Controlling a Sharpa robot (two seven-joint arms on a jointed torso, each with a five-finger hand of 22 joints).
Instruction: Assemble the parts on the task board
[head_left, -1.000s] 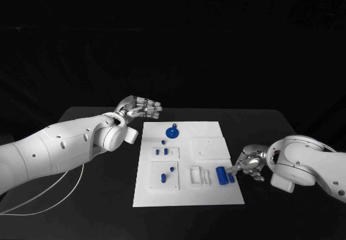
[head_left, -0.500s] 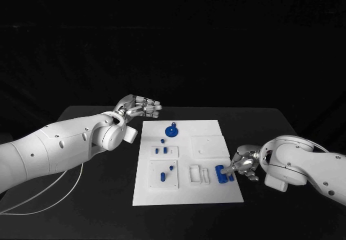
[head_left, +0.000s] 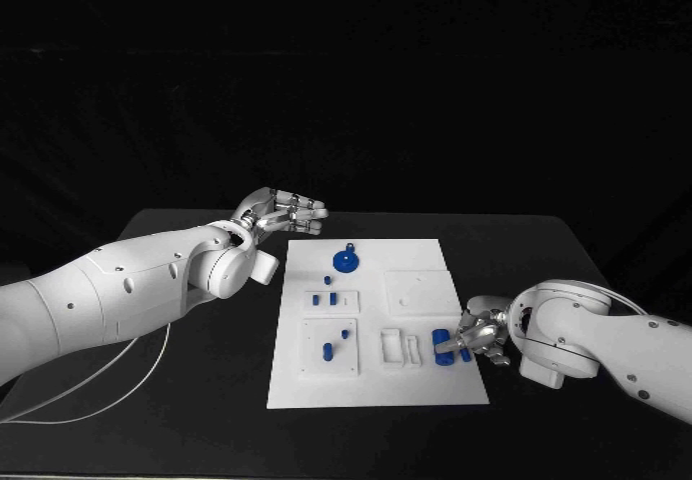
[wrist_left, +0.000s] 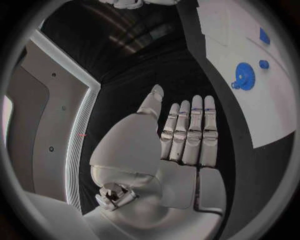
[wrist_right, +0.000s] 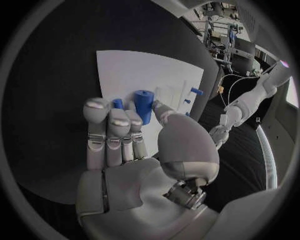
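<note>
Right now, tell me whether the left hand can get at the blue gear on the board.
Probably yes. The left hand hovers open just off the task board's far left corner, and the blue gear lies close by on that end with nothing standing between them.

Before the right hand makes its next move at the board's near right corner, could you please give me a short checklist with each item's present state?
1. Right hand at the blue cylinder on the white task board: ok.
2. Firm grip on the cylinder: cannot tell; fingers hide the contact.
3. Small blue peg beside the cylinder, near the fingers: ok.
4. Left hand off the board, holding nothing: ok.
5. Blue gear lying clear of both hands: ok.
</note>
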